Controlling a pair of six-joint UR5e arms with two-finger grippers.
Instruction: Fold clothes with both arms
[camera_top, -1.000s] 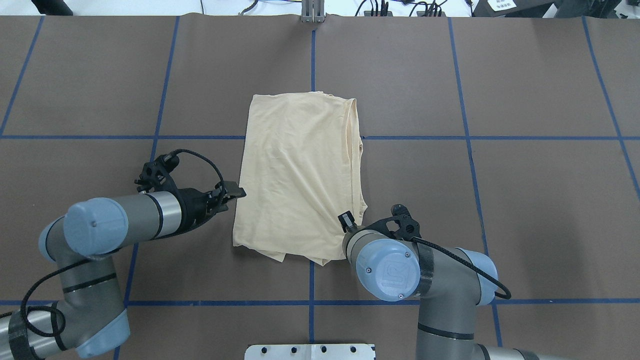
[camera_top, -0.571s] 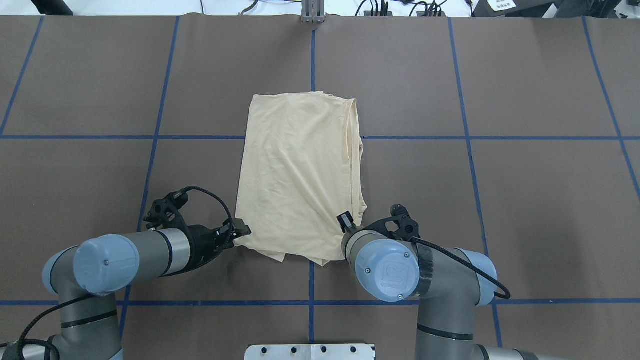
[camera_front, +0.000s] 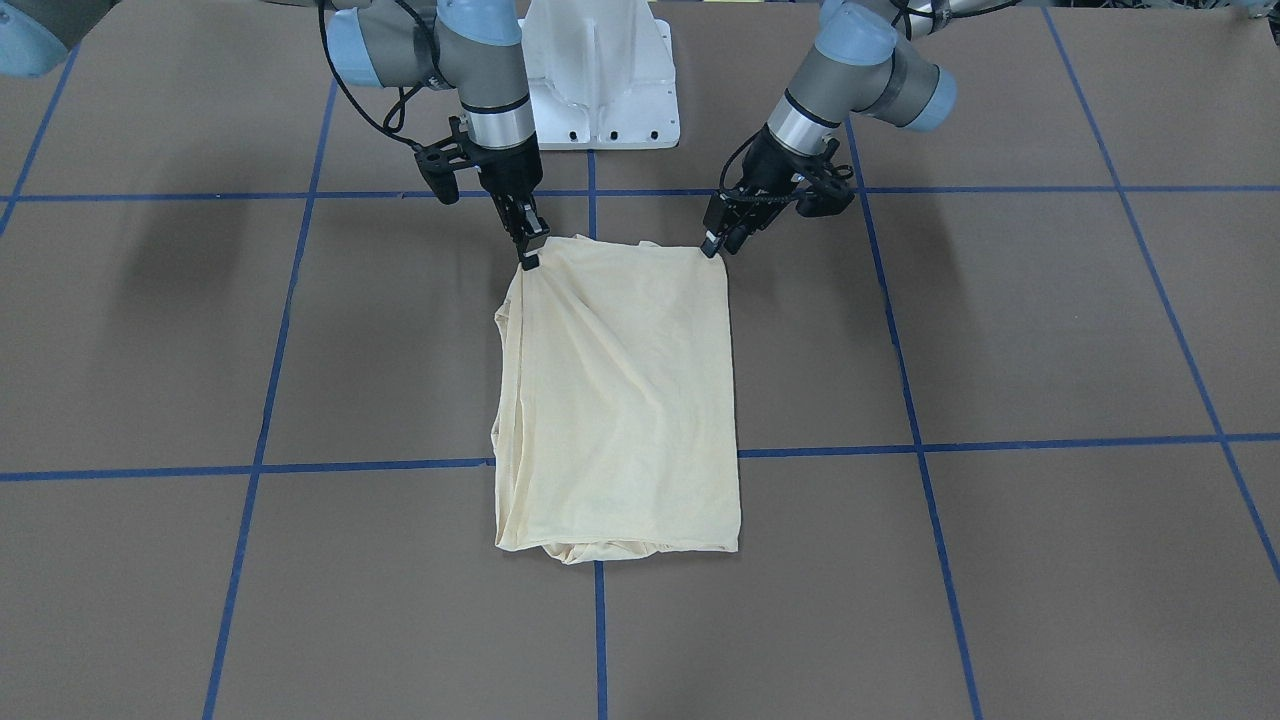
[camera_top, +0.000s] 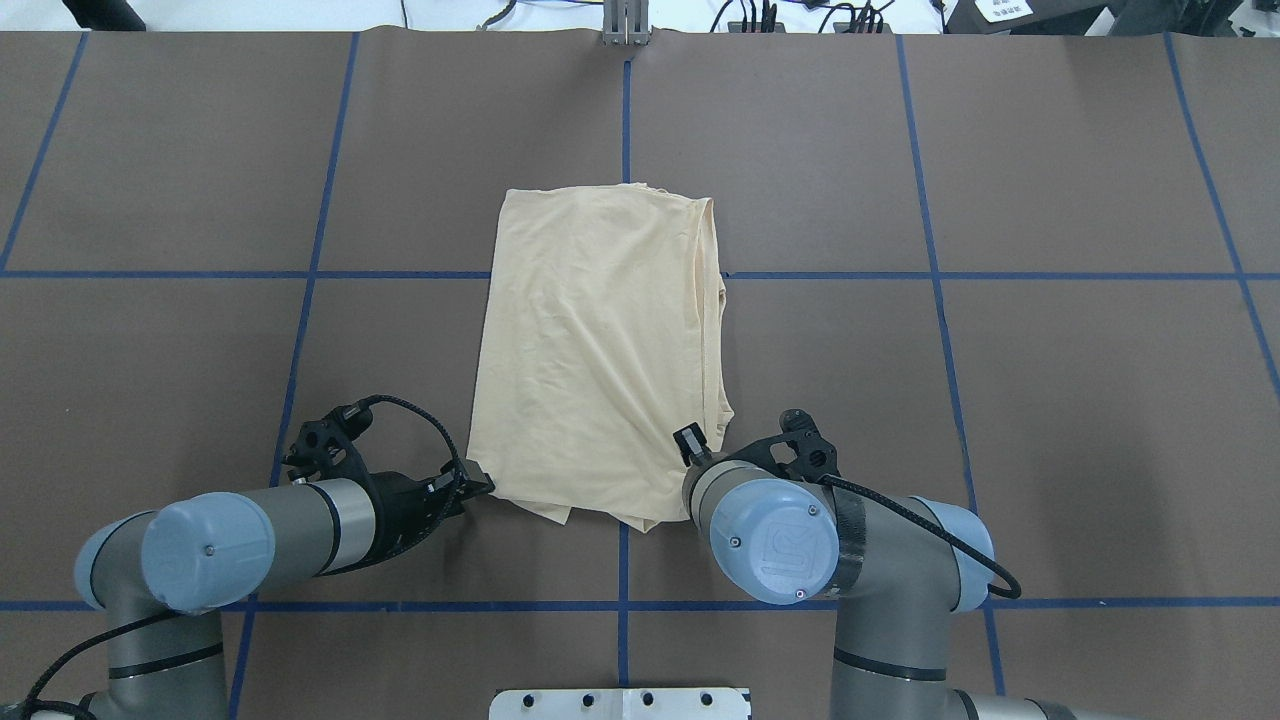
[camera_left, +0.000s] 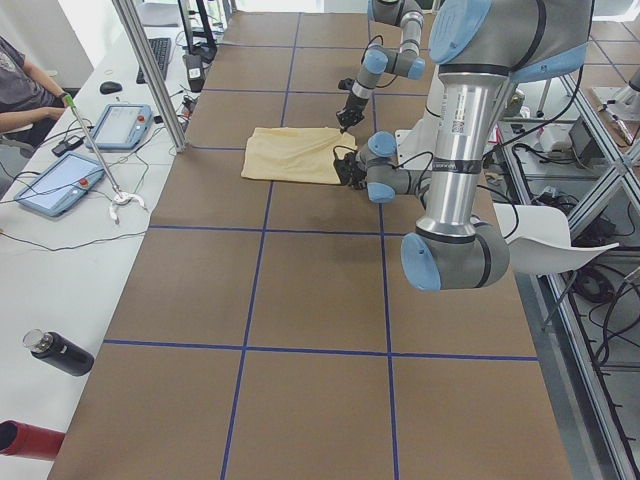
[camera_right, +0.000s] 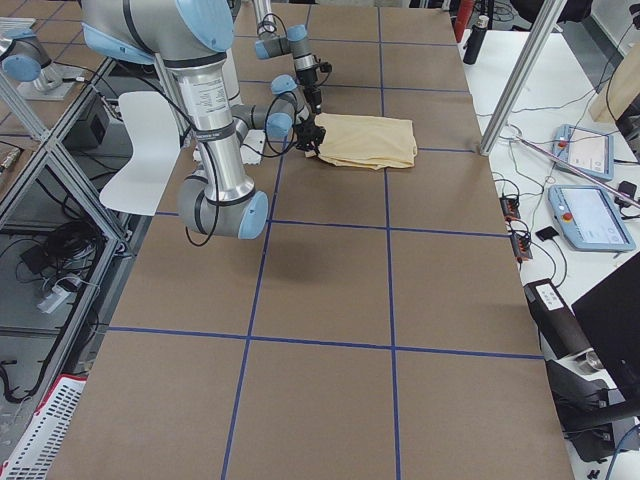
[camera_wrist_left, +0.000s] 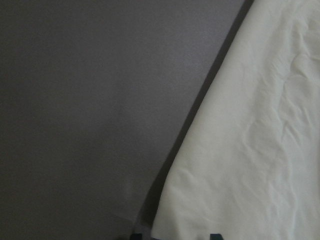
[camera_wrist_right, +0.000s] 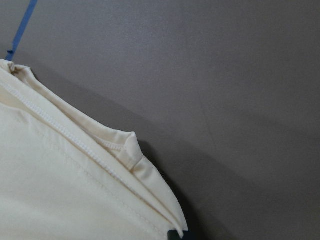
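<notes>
The pale yellow shirt (camera_top: 600, 340) (camera_front: 620, 400) lies flat as a folded rectangle mid-table, print hidden. My left gripper (camera_top: 478, 483) (camera_front: 713, 243) sits low at its near-left corner. In the left wrist view the corner (camera_wrist_left: 250, 150) lies between the gripper's (camera_wrist_left: 175, 236) spread fingertips (camera_wrist_left: 215, 235), so it is open. My right gripper (camera_top: 690, 445) (camera_front: 528, 255) is at the near-right corner, shut on the hem (camera_wrist_right: 125, 155).
Brown table cover with blue tape lines (camera_top: 625, 110). The white pedestal base (camera_front: 600, 90) stands behind the arms. A side bench carries tablets (camera_left: 60, 180) and a dark bottle (camera_left: 60, 352); a person sits beside it.
My left arm swung back toward the robot and lowered, bringing its gripper from beside the shirt's left edge to the near-left corner. The right arm and shirt stayed put.
</notes>
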